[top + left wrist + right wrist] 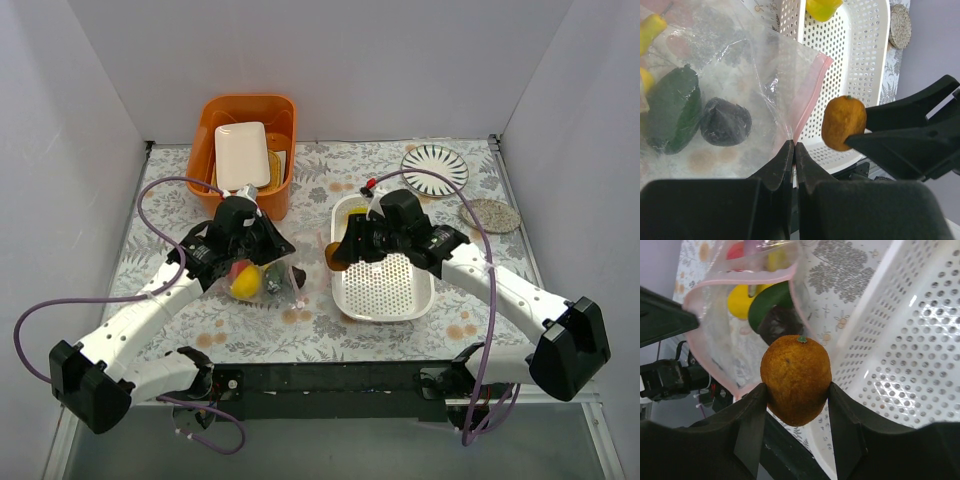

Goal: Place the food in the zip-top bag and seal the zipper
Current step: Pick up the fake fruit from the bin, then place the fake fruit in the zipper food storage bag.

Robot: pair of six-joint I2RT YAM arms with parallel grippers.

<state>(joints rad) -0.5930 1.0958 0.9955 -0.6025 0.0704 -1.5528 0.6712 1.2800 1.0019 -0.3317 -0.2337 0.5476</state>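
The clear zip-top bag (262, 281) lies left of the white basket, with yellow, red, green (672, 110) and dark purple (725, 122) toy food inside. My left gripper (794, 145) is shut on the bag's edge by the pink zipper strip (812, 95) and holds the mouth up. The mouth gapes open in the right wrist view (740, 279). My right gripper (796, 390) is shut on an orange-brown fruit (796, 380) and holds it in the air just in front of the bag's mouth, between bag and basket (334, 255).
The white perforated basket (385, 290) stands right of the bag with a yellow piece (822, 7) at its far end. An orange bin (245, 110) holding a white plate (242, 155) stands at the back. A striped plate (434, 165) and a round coaster (490, 213) lie at the back right.
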